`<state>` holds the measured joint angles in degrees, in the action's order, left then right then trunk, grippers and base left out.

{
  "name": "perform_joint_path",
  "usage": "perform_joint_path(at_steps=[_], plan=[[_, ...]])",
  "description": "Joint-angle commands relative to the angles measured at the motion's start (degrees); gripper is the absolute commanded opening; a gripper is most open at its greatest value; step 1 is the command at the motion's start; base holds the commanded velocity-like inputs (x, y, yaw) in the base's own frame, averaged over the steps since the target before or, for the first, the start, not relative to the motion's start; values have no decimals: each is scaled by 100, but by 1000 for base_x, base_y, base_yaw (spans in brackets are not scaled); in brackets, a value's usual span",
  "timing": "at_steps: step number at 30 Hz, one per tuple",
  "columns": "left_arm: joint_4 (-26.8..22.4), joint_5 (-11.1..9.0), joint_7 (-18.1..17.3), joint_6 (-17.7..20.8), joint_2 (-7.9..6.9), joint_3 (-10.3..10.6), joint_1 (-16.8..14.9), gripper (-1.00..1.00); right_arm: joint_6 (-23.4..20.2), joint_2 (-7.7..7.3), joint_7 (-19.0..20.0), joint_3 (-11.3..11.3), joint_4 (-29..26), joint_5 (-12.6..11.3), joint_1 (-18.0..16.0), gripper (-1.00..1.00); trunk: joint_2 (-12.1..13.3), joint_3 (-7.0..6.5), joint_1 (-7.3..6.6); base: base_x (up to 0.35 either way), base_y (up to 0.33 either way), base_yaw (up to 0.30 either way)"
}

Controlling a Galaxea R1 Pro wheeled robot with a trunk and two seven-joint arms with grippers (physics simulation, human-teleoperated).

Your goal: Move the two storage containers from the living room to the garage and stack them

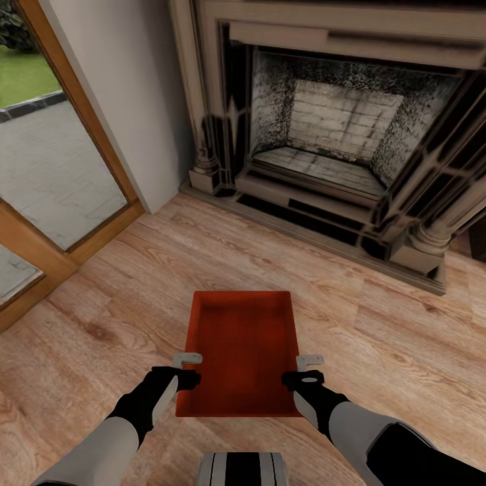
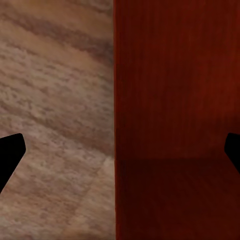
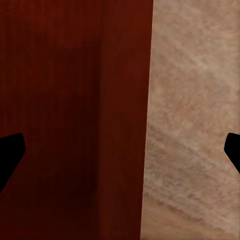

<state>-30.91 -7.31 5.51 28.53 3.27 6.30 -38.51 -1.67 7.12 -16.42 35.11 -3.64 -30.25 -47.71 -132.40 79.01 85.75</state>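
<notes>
- While both arms reach forward over the light wood plank floor (image 1: 378, 317), one storage container (image 1: 244, 351) lies flat on it, straight ahead of the robot and nearer than the fireplace (image 1: 337, 128).
- One red-orange bin is all that can be counted; its open top faces up and its long sides run near to far.
- At the bin's left long wall sits the left gripper (image 1: 187, 360), its two dark fingers spread wide, one over the planks and one over the bin's inside, with the wall between them and no contact visible.
- At the right long wall sits the right gripper (image 1: 310, 362), likewise released, its fingers straddling that wall.
- From the left wrist, the bin's red floor and wall (image 2: 170, 100) meet the planks (image 2: 55, 100) along a straight edge.
- From the right wrist, red bin (image 3: 75, 110) and planks (image 3: 195, 125) divide the same way.
- Far left stands one glazed wooden door (image 1: 61, 169), with paving and grass outside.
</notes>
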Motion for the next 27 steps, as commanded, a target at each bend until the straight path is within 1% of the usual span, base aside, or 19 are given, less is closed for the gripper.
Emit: perform_joint_path(at_steps=[1,12,13,27], plan=[[-13,-58,54,24,-3,36,0,100,-19,0,-28,49,-8,-42,-1,100,-1,3,-1,0,0,0],[5,-70,46,12,-13,13,0,100,-18,4,-28,49,-5,-14,-1,100,-1,3,-1,0,0,0],[10,-76,46,14,-15,12,0,-100,-18,6,-28,49,-5,-11,-1,-100,-1,3,-1,0,0,0],[-37,-68,47,12,-11,28,-2,-100,-18,0,-28,49,-6,-31,-1,-100,-1,3,-1,0,0,0]])
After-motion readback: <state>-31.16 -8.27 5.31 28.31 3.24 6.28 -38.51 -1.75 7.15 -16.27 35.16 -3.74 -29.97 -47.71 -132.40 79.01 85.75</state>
